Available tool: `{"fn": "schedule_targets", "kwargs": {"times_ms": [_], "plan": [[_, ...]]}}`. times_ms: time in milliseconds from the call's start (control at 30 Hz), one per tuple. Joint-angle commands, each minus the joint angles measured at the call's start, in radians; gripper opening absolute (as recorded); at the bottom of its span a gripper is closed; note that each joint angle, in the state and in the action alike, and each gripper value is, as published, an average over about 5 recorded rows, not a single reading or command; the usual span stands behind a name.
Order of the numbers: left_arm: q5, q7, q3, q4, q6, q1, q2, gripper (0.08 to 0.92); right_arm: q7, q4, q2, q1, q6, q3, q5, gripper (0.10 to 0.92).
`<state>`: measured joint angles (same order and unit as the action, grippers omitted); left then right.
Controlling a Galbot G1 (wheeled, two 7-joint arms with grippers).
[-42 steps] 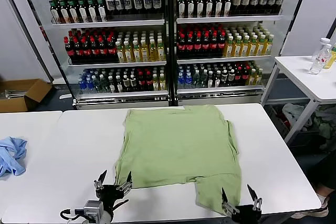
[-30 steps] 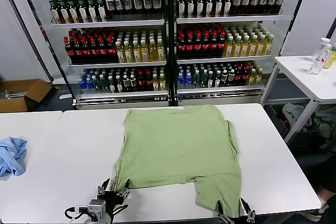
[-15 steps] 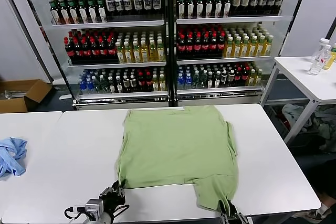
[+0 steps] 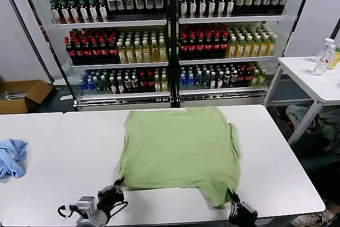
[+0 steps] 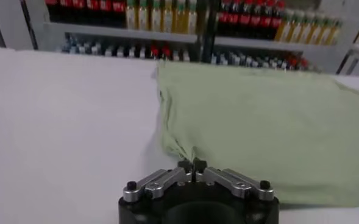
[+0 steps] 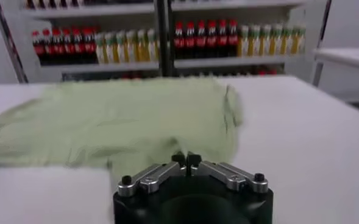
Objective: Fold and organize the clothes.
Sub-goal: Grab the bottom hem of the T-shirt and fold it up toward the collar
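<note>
The left gripper (image 4: 118, 183) has its fingers pressed together on the near left corner of the green shirt (image 4: 180, 150), at about 7 o'clock of the garment; in the left wrist view the two fingertips (image 5: 191, 164) meet with the cloth edge pinched between them. The right gripper (image 4: 232, 196) is likewise clamped, its tips closed on the hanging lower flap at roughly 5 o'clock of the shirt, and the right wrist view shows the tips (image 6: 186, 159) together against the fabric (image 6: 124, 119). The shirt lies back-up on the white table (image 4: 276, 147), spread flat toward 12 o'clock. Compared with 1.4 seconds ago, both sets of fingers, then spread wide and just short of the hem, have closed onto it, and the lower right flap has been drawn up shorter. A blue cloth (image 4: 10, 157) lies at 9 o'clock on the neighbouring table
</note>
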<state>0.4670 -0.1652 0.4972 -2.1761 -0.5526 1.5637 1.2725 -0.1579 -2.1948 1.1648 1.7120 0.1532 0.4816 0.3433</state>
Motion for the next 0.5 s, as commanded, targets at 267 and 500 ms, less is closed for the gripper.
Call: {"fn": "schedule_targets", "kwargs": {"times_ms": [267,500], "plan": [[0.076,0.031,-0.006,0.176,0.042,-0.274,-0.009,0.085,-0.009,0.205,-0.121,-0.452,0.063,-0.109,0.100,0.116],[-0.020,0.028,-0.054,0.303,0.056,-0.372,0.009,0.085,0.007,0.350,-0.148,-0.591,0.102,-0.202,0.049,0.116]]}}
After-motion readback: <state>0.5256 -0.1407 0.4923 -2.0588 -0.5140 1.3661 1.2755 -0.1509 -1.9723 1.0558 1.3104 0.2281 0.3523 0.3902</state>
